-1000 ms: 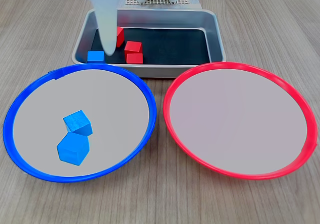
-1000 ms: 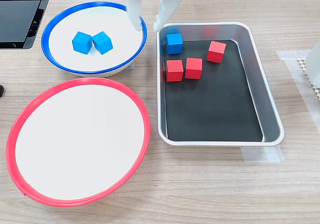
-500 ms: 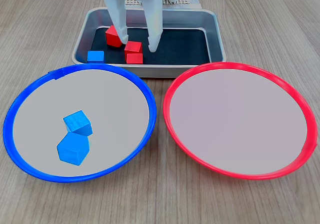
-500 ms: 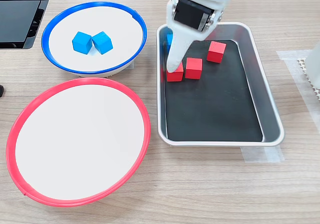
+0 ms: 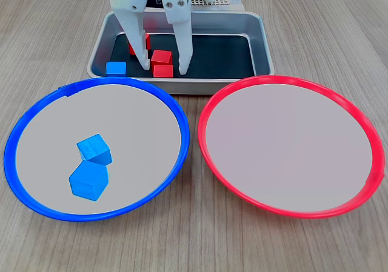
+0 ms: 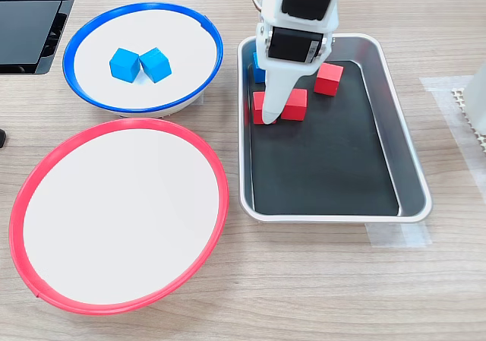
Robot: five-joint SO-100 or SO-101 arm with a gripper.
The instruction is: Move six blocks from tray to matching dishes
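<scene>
At the top of the first exterior view, the gripper straddles two red blocks in the tray, jaws wide.

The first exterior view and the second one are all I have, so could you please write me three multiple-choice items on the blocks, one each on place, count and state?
1. Where are the two blue blocks that lie together?
A. In the blue-rimmed dish
B. In the red-rimmed dish
C. In the tray

2. How many red blocks are in the tray?
A. One
B. Three
C. Five

3. How do the jaws of the gripper stand?
A. Shut on a blue block
B. Open, down inside the tray
C. Open, over the red-rimmed dish

Answers:
1 A, both rest on the pale centre of the blue-rimmed dish.
2 B, the second exterior view shows three.
3 B, the first exterior view shows a gap with red blocks between them.
</scene>
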